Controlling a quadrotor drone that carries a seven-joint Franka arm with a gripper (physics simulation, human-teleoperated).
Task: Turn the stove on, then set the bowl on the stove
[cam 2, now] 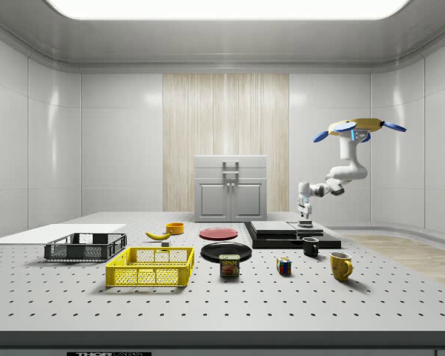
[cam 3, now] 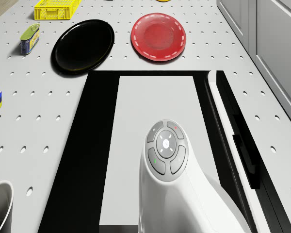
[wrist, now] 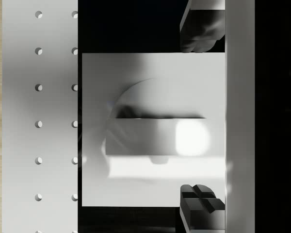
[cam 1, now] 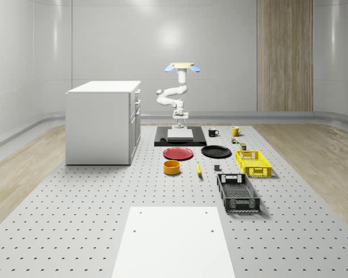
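The stove (cam 1: pixel 180 136) is a flat black slab with a white top plate (cam 3: pixel 150 111), set on the table beside the cabinet. The drone (cam 1: pixel 182 67) hovers above and behind it, also visible as the drone (cam 2: pixel 360 127) at the side view's right. Its arm bends down, and the gripper (cam 1: pixel 180 123) hangs just over the stove's white plate. In the wrist view the gripper (wrist: pixel 202 119) is open, with a fingertip (wrist: pixel 201 29) on each side of the white plate (wrist: pixel 136 184). The orange bowl (cam 1: pixel 171 167) stands on the table in front of the red plate, far from the gripper.
A red plate (cam 1: pixel 178 153) and a black plate (cam 1: pixel 216 152) lie just in front of the stove. The white cabinet (cam 1: pixel 103 121) stands at the whole-scene view's left. A yellow basket (cam 1: pixel 253 163), a black crate (cam 1: pixel 238 193), a banana (cam 1: pixel 198 169), mugs, a can and a cube lie to the right.
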